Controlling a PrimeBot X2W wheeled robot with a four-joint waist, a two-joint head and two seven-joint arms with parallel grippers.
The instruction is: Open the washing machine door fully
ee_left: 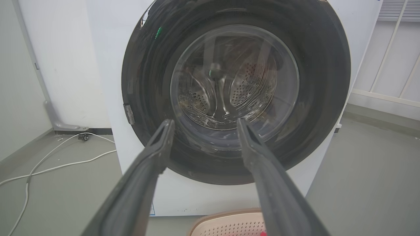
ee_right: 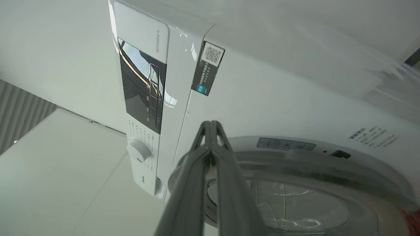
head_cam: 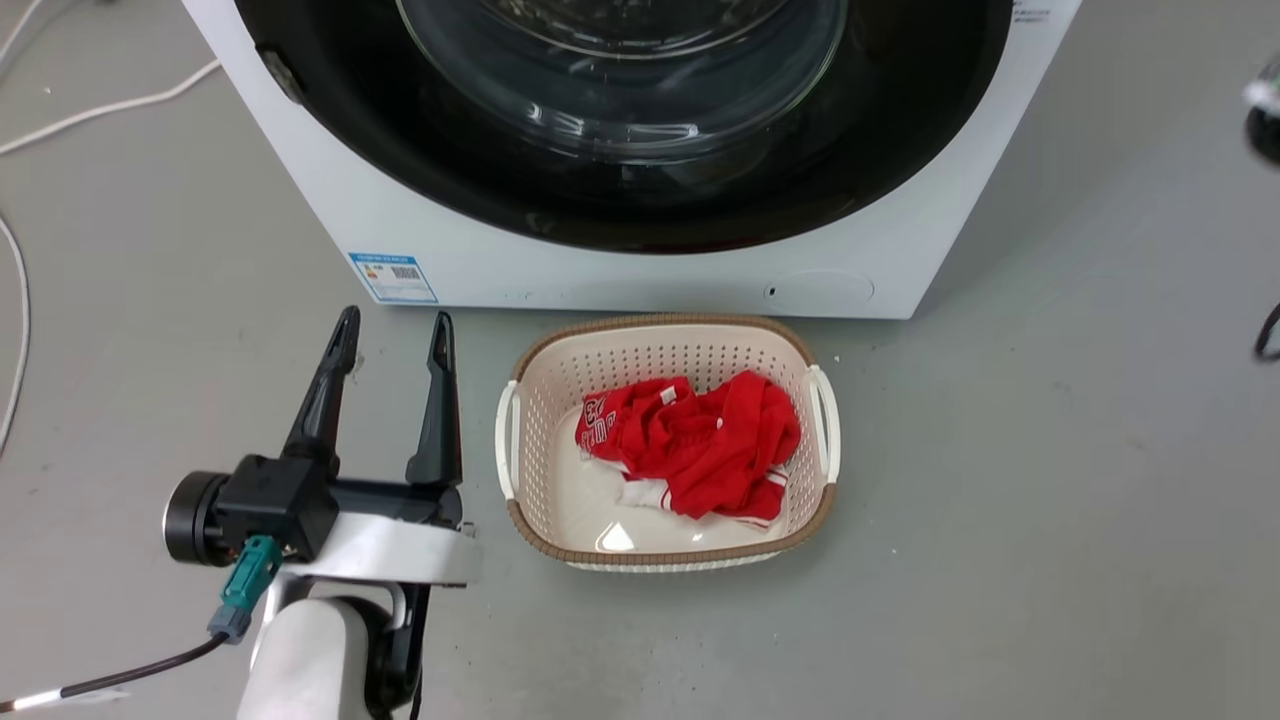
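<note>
The left gripper point(head_cam: 395, 320) hovers low with its fingers spread wide, holding nothing. Just beside it on the grey floor point(head_cam: 1050, 470) sits a cream laundry basket point(head_cam: 660, 323) with a crumpled red garment point(head_cam: 700, 445) inside, directly before the washing machine point(head_cam: 600, 275). The washing machine door point(head_cam: 450, 170) looks slightly ajar. The right gripper point(ee_right: 211, 124), fingertips pinched together, is near the door's rim.

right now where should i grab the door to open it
Grip the door rim opposite the metal hinge, coming from the robot's right. The round door likely pivots on that left-side hinge, so its right edge should swing out.
</note>
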